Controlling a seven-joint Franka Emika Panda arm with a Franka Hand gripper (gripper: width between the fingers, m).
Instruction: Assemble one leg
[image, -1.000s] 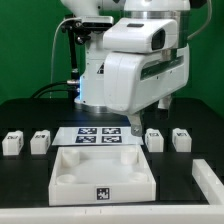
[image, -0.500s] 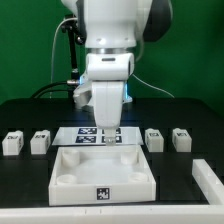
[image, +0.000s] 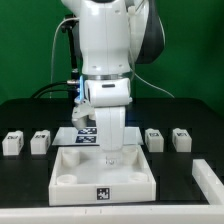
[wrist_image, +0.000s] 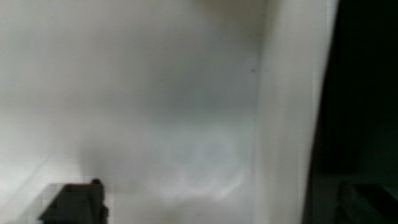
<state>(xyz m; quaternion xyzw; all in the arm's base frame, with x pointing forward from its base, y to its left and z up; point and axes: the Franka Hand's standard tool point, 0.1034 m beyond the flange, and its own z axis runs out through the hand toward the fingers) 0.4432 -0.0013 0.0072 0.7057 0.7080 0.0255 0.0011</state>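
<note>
Four small white legs with tags stand in a row on the black table: two at the exterior view's left (image: 12, 143) (image: 40, 141) and two at its right (image: 155, 139) (image: 181, 138). My gripper (image: 110, 156) hangs straight down at the far part of the large white tray-like panel (image: 100, 178), with its tips astride the panel's far wall. It holds no leg. The wrist view is blurred. It shows the white panel surface (wrist_image: 169, 110) close up, with a dark fingertip (wrist_image: 71, 203) at one edge and the jaws standing wide apart.
The marker board (image: 84, 134) lies behind the panel, partly hidden by my arm. Another white part (image: 206, 180) sits at the front of the exterior view's right. A dark strip of table (wrist_image: 365, 90) runs beside the panel in the wrist view.
My arm has swung from the exterior view's right to the centre, turned upright, and come down from above the marker board onto the far part of the panel.
</note>
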